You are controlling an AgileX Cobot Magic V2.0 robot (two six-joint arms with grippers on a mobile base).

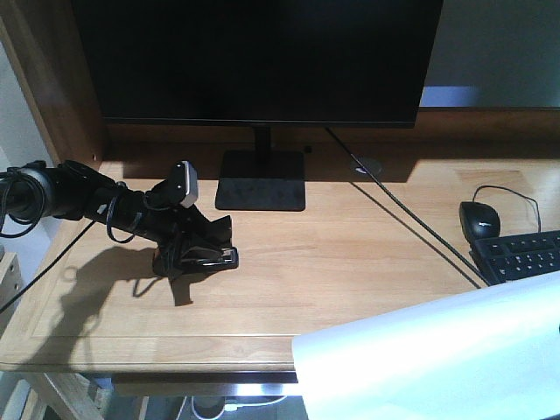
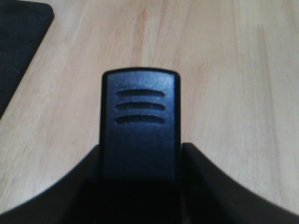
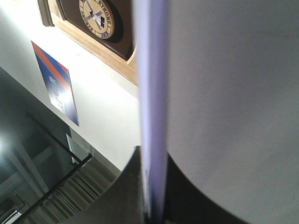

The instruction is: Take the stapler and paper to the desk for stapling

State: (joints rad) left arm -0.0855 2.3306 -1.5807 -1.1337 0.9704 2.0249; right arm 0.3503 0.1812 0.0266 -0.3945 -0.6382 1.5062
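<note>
- Stapler (image 2: 140, 126): clamped by its sides in the left gripper (image 1: 185, 249), low over the left part of the desk (image 1: 350, 262), in front of the monitor's base (image 1: 261, 179). I cannot tell whether it touches the wood. The side grip probably leaves its top free for pressing.
- The left wrist view looks along the stapler's black top. It shows three moulded grooves and no brand or lettering.
- The paper (image 1: 437, 359) is in the near right corner, reaching over the desk's front edge and not lying flat. The right wrist view sees it edge-on, pinched between the closed fingers of the right gripper (image 3: 154, 200). I judge it is held by one margin so it can be laid down near the stapler.
- Stapler and paper are well apart, so the stapling has not yet begun.
- The mouse (image 1: 479, 219) and keyboard (image 1: 525, 255) fill the far right.
- Behind the paper hang a round clock with a ring of numerals and a blue-and-red poster (image 3: 58, 86). The poster's text cannot be read.
</note>
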